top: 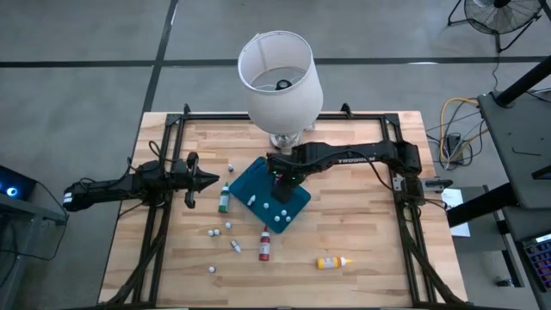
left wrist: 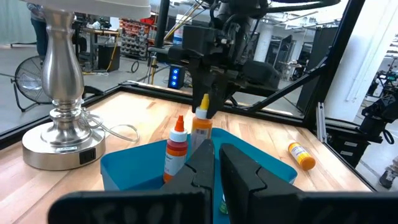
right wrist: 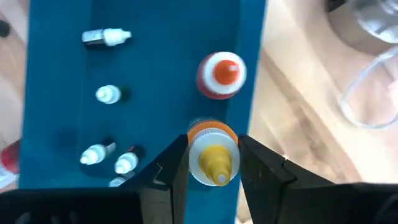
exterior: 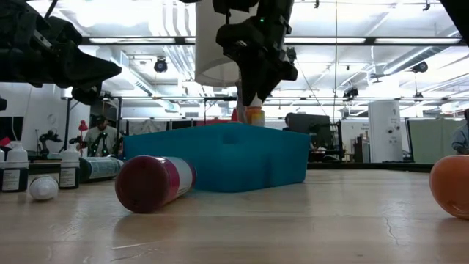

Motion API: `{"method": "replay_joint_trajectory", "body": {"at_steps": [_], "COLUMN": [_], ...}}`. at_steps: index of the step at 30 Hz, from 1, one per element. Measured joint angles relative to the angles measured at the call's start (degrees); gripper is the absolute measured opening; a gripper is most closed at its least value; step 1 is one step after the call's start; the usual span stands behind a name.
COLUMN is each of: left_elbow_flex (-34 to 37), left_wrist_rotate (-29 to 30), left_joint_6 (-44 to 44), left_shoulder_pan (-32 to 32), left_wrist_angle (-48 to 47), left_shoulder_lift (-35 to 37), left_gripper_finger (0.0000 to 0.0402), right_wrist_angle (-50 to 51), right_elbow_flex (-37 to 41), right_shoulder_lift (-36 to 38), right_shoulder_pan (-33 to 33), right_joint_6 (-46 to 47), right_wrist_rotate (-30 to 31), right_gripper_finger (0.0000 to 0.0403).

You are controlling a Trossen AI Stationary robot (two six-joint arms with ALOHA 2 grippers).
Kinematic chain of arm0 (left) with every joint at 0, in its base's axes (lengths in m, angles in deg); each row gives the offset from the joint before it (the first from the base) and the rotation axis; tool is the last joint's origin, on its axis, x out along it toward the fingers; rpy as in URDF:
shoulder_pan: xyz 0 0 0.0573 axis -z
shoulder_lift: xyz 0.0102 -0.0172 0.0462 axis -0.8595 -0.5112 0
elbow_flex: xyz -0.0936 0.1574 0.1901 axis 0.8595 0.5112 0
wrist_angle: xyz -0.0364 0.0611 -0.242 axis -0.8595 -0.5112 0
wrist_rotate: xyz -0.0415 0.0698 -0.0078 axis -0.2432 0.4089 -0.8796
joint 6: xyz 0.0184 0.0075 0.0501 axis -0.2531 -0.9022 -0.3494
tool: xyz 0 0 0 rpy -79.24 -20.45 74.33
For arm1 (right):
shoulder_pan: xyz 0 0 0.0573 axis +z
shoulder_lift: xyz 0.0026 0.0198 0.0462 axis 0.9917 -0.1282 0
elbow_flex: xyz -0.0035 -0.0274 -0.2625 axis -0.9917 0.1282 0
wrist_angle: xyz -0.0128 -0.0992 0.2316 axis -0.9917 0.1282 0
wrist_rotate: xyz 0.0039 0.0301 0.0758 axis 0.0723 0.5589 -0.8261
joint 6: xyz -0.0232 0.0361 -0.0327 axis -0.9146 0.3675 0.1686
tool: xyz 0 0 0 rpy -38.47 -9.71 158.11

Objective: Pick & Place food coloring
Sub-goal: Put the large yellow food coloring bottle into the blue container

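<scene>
Right now my right end effector (right wrist: 213, 163) is clamped on an upright orange bottle (right wrist: 212, 152), directly over the teal tray (right wrist: 149, 62); left end effector (top: 191, 180) together, idle.

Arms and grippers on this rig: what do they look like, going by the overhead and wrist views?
Both arms are dark, near black, built of slim jointed segments. The right arm carries pale lettering along its long link, too small to read. The left arm ends in a left gripper tapering to a point. The right gripper has two blocky, angular black fingers. Dark cabling trails from the left arm's base.
</scene>
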Motion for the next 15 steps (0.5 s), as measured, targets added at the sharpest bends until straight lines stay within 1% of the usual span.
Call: {"method": "replay_joint_trajectory", "body": {"at_steps": [7, 15], "left_elbow_flex": [0.0, 0.0], "left_wrist_rotate": [0.0, 0.0], "left_joint_6": [0.0, 0.0], "left_shoulder_pan": [0.0, 0.0], "left_wrist_angle": [0.0, 0.0], "left_shoulder_lift": [0.0, 0.0], "left_gripper_finger": [0.0000, 0.0000], "right_wrist_angle": [-5.1, -10.1], "right_elbow_flex": [5.5, 10.8], "right_shoulder_lift": [3.2, 4.4], "right_shoulder_pan": [0.0, 0.5], "right_joint_6": [1.6, 2.7], "right_wrist_rotate": [0.9, 0.8], "right_gripper_finger": [0.0107, 0.0107]}}
